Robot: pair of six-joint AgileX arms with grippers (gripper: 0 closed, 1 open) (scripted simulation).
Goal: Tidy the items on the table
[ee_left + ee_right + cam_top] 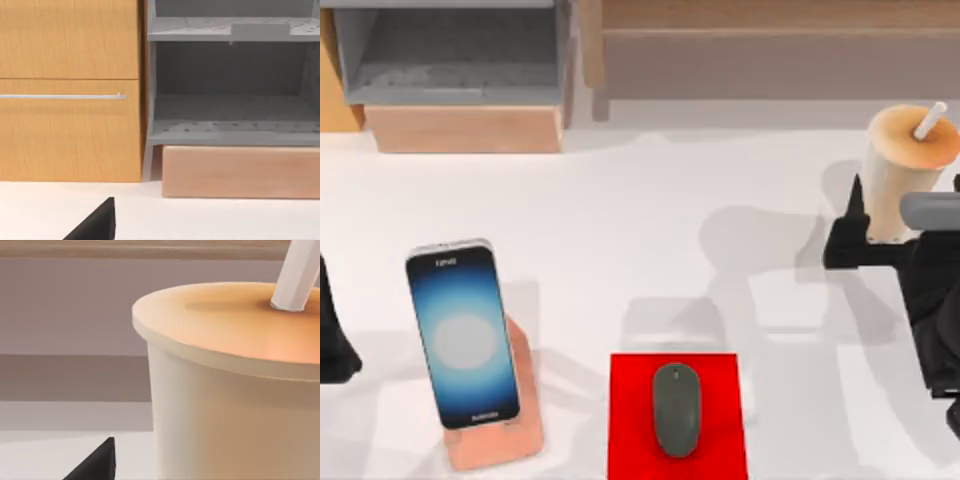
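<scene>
Top view: my right gripper (898,228) sits at the table's (650,210) right edge, level with the bubble-tea cup (903,165); one dark finger (852,225) stands left of the cup, touching or just beside it. I cannot tell whether the fingers are apart or clamped. Cup upright, white straw (927,121) in its lid, close ahead in the right wrist view. Smartphone (463,332) leans on the pink stand (500,420), left front. Mouse (676,408) lies on the red pad (677,415), front centre. My left arm (334,335) parked at the left edge, facing the shelf unit (230,90).
</scene>
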